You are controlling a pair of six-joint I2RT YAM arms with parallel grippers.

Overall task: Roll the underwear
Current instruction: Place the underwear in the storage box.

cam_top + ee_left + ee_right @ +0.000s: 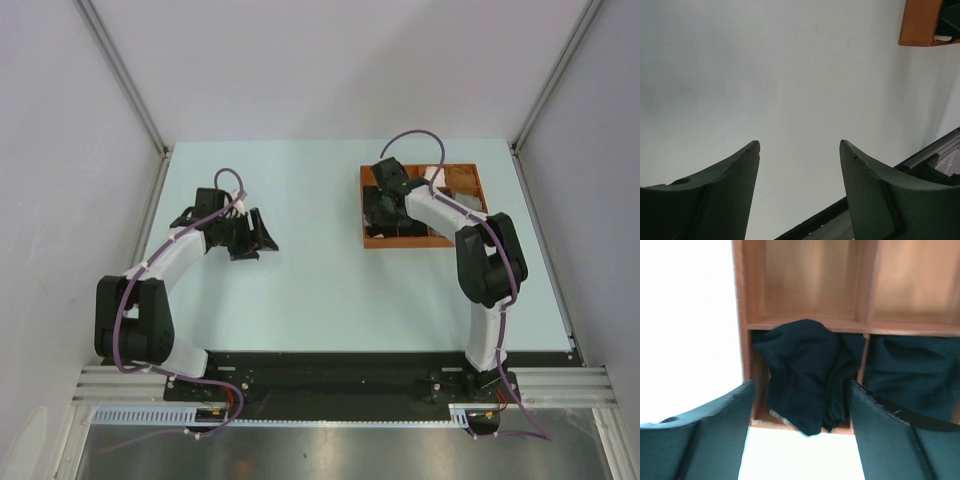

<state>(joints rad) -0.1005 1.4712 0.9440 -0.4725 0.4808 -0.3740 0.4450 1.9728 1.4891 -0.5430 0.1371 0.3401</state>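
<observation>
A black brief (805, 372) lies bunched in the near-left compartment of the brown tray (742, 315), with a fold hanging over the tray's front wall and a strip of beige waistband showing. A second dark garment with faint stripes (912, 370) fills the compartment to its right. My right gripper (801, 385) is open and empty, with its fingers on either side of the black brief and just short of it. In the top view it hovers over the tray's left side (385, 205). My left gripper (255, 235) is open and empty over bare table (800, 142). White and grey garments are in view in the tray's right part.
The tray (420, 243) stands at the table's back right; its two far-left compartments show bare wood. Its corner (920, 22) shows in the left wrist view. The black strip and metal rail (935, 150) of the table's near edge show at the lower right of that view.
</observation>
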